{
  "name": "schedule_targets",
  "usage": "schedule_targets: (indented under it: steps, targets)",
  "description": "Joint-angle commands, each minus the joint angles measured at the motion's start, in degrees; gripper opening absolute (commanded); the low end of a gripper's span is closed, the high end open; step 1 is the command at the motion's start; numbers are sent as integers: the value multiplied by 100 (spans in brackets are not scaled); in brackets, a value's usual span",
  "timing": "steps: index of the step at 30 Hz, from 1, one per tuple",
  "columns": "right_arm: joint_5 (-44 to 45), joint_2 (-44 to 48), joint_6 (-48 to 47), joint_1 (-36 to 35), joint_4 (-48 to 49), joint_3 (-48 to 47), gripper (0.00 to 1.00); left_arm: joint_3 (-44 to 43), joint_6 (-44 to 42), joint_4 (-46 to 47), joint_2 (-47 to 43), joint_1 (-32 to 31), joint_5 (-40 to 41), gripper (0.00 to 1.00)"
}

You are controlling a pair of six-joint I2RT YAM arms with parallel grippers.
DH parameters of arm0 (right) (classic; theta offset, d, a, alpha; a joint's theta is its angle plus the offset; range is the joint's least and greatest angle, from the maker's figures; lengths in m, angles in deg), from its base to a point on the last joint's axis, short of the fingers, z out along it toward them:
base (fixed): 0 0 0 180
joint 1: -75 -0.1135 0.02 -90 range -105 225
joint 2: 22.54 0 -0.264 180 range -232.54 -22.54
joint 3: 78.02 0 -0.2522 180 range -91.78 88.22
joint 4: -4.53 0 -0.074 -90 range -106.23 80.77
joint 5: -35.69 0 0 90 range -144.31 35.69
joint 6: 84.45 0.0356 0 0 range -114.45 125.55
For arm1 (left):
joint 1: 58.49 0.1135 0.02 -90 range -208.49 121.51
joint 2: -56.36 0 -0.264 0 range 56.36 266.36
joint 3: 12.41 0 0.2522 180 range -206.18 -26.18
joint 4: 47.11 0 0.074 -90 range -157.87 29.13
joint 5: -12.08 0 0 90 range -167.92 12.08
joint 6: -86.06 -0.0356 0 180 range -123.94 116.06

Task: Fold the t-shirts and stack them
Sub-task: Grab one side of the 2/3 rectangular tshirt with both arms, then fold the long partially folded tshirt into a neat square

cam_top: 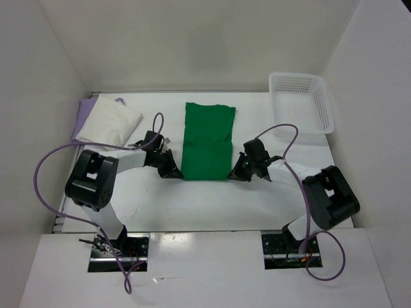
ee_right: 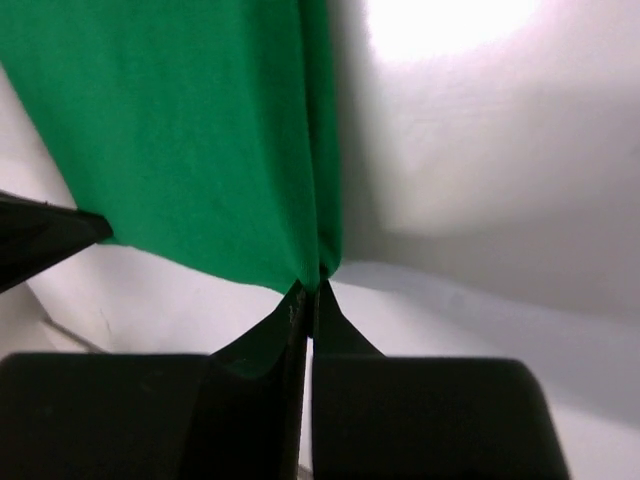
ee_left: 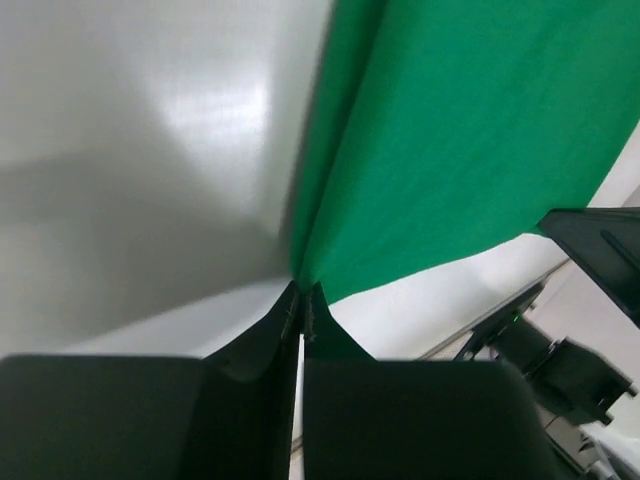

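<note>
Overhead view, close wrist views, sharing green t-shirt (cam_top: pixel 207 141)

The purple shirt (cam_top: pixel 80 125) lies almost wholly under the off-white shirt (cam_top: pixel 110 123); only a strip at its left side and one corner show. In both wrist views the green shirt (ee_left: pixel 470 150) runs out past the top edge. Its pinched corners vanish between the fingers of the left gripper (ee_left: pixel 301 297) and the right gripper (ee_right: pixel 312 288). From above, those dark fingertips are small but can be made out.
</note>
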Motion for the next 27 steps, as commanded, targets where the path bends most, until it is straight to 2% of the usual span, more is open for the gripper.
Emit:
schedule_targets:
  steps: [1,4,6,8,10,11,14,15,18,20,21,24,27]
  targets:
    - [218,962,448,-642,-519,378,0,510,-331,-807,-829,-63,-76,0]
    - [218,1649,1028,-1257,-1132,678,0,915,-331,-1502,-1690,-63,-594,0]
    - [105,2615,1441,-1531,-1756,679,0,1119,-331,-2064,-2551,-63,-648,0]
    - [104,3544,1637,-1532,-2162,679,0,1171,-252,-2669,-3305,-63,-648,0]
    - [52,3865,1690,-1463,-2418,372,0,813,-172,-2970,-3634,-63,-596,0]
    - [-18,3788,1446,-1210,-2480,241,0,585,-172,-3145,-3713,-63,-482,0]
    - [-335,3157,570,-464,-2281,-401,0,-618,-312,-3069,-3164,16,-150,0]
    - [-553,2641,348,-260,-2148,-733,0,-900,-374,-2955,-2943,112,-60,0]
    - [-634,1461,-339,435,-1726,-1516,0,-1920,-585,-2297,-1523,253,352,0]
    - [-634,855,-698,803,-1533,-2077,0,-2717,-638,-2119,-852,254,258,0]
    - [-547,295,-770,892,-1471,-2229,0,-2983,-690,-2119,-536,254,335,0]
    - [-459,-630,-981,1165,-1365,-2704,0,-3869,-813,-2040,807,175,688,0]
    - [-388,-1168,-1043,1306,-1250,-2898,0,-4268,-814,-1944,1504,175,767,0]
